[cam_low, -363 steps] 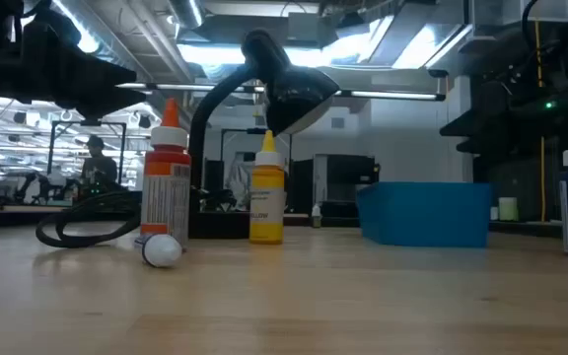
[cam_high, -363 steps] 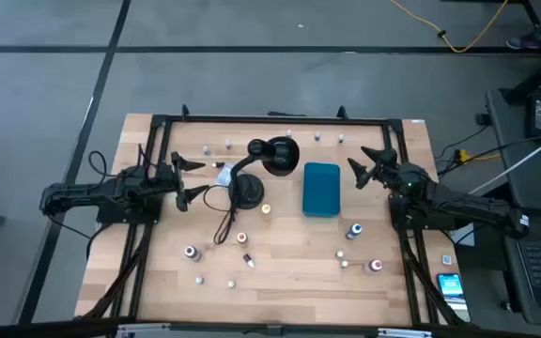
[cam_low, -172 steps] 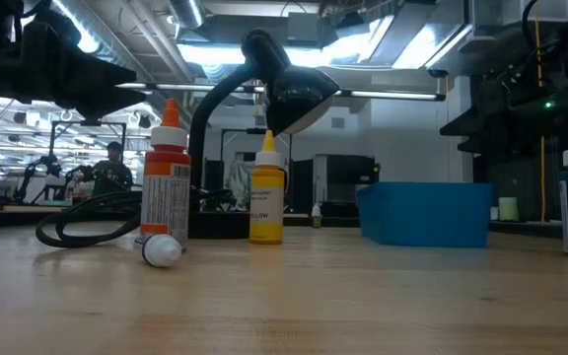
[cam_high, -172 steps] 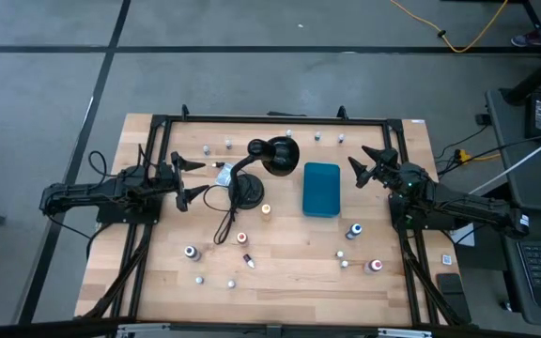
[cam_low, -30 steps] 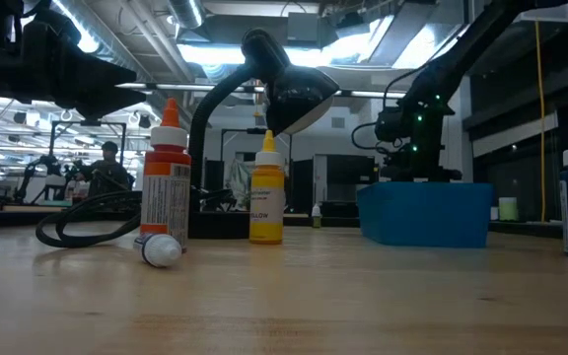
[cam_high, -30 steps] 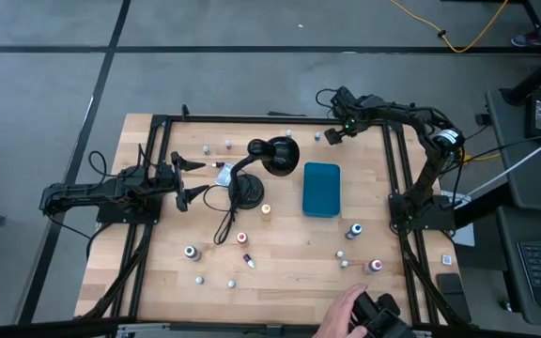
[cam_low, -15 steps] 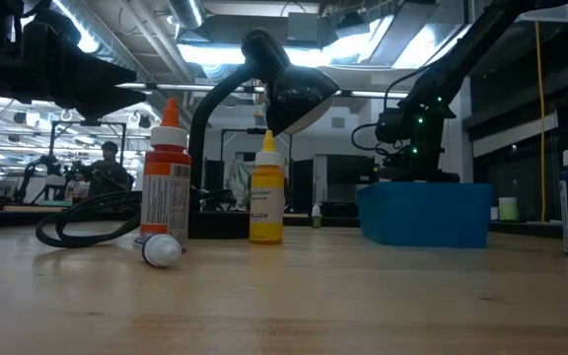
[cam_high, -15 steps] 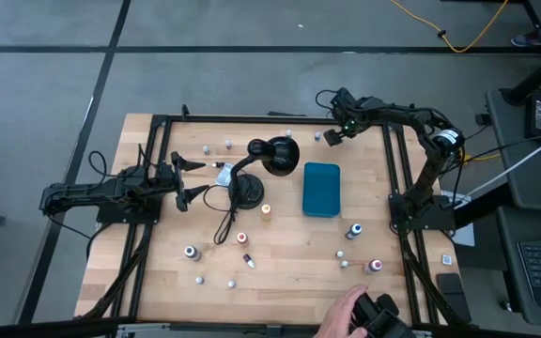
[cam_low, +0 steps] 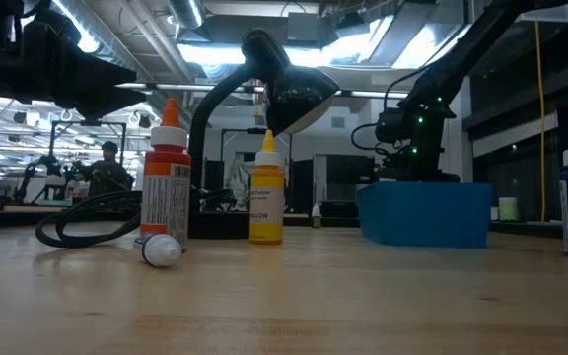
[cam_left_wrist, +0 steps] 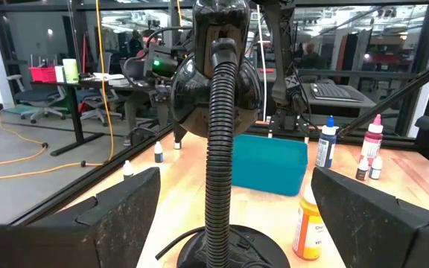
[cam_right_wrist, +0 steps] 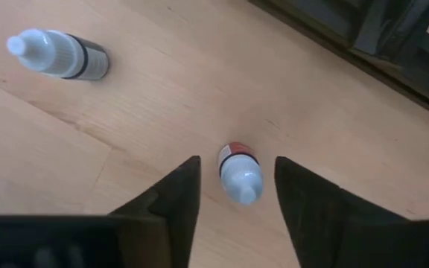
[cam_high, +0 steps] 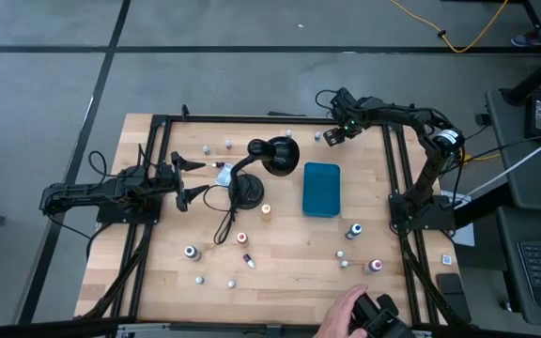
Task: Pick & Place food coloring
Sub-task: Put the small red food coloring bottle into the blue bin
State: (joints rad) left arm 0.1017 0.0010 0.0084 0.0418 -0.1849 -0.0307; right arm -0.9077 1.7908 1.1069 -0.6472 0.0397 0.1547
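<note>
Small food coloring bottles are scattered over the wooden table [cam_high: 280, 282]. My right gripper [cam_high: 332, 134] points down at the table's far right, fingers apart. One white-capped bottle with a red band [cam_right_wrist: 240, 173] rests on the table between the fingers, and a sliver of wood shows on each side of it. A second bottle with a dark band [cam_right_wrist: 58, 53] stands a little way off, toward the lamp. My left gripper [cam_high: 188, 178] waits open and level at the table's left, facing the black desk lamp [cam_high: 256, 169].
A teal box [cam_high: 321, 189] lies nearer than my right gripper. More bottles: yellow [cam_high: 265, 210], blue [cam_high: 354, 230], red [cam_high: 376, 266] and others near the front. The black frame rail [cam_high: 280, 120] runs along the far edge. A person's hand [cam_high: 350, 314] holds a dark device at the near edge.
</note>
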